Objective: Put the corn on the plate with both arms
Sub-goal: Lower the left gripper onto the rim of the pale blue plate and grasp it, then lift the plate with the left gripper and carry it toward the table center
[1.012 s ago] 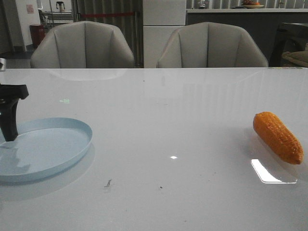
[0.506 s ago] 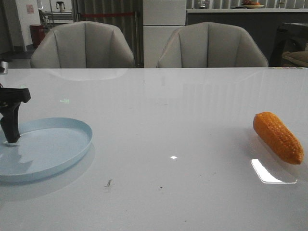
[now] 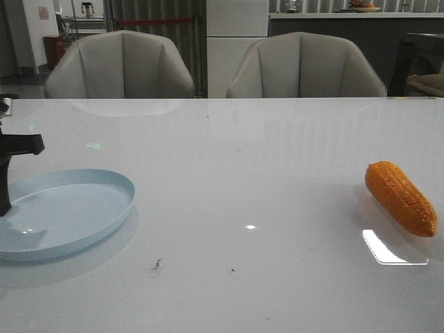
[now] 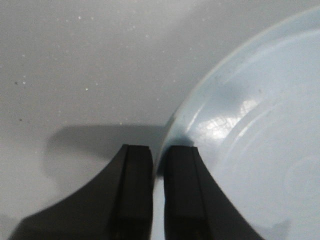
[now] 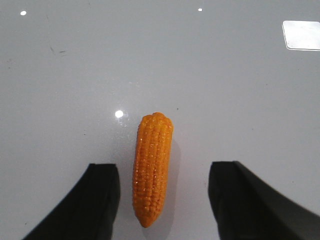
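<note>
The pale blue plate [image 3: 69, 215] lies at the table's left. My left gripper [image 3: 4, 177] stands at its left rim, half cut off by the frame edge. In the left wrist view the gripper [image 4: 158, 150] is closing on the rim of the plate [image 4: 250, 125], with a thin strip of rim between the two black fingers [image 4: 135, 185]. The orange corn [image 3: 401, 198] lies on the table at the right. In the right wrist view the corn [image 5: 152, 167] lies between the spread fingers of my open right gripper [image 5: 164, 172], touching neither. The right gripper does not show in the front view.
The white glossy table [image 3: 243, 173] carries a bright window reflection [image 3: 392, 246] just in front of the corn. Two grey chairs [image 3: 121, 66] stand behind the table's far edge.
My left gripper has come down a little and begun closing at the plate's rim, and the plate has moved slightly. The corn has not moved.
</note>
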Motion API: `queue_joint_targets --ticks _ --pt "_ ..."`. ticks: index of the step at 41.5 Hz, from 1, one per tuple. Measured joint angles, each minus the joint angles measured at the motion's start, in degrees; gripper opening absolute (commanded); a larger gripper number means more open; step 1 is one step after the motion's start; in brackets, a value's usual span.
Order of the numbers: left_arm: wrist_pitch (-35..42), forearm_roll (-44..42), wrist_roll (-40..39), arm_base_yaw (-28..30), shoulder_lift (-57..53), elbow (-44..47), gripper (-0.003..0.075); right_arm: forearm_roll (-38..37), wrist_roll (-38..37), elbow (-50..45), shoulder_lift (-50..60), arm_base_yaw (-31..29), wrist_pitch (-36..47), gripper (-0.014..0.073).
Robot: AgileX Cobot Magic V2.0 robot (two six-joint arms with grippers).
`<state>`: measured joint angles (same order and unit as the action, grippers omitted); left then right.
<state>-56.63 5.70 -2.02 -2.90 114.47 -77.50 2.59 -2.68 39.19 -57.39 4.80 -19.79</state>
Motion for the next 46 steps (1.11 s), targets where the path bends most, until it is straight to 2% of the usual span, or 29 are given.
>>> queue_joint_targets --ticks 12,19,29,35,46 --pt "-2.07 0.10 0.27 0.12 0.12 -3.13 0.0098 0.00 0.00 0.00 0.00 0.00 -0.84 0.0500" --pt "-6.11 1.04 1.06 0.12 0.12 -10.24 0.0098 0.00 0.00 0.00 0.00 0.00 -0.89 0.0500" --pt "-11.97 7.54 2.56 -0.62 -0.08 -21.20 0.0098 0.00 0.00 0.00 0.00 0.00 -0.97 0.0500" --pt "-12.62 9.38 2.56 -3.84 -0.08 -24.39 0.0097 0.00 0.00 0.00 0.00 0.00 -0.97 0.0500" --pt "-12.94 12.08 2.56 -12.98 1.84 -24.81 0.0097 0.00 0.00 0.00 0.00 0.00 -0.97 0.0500"
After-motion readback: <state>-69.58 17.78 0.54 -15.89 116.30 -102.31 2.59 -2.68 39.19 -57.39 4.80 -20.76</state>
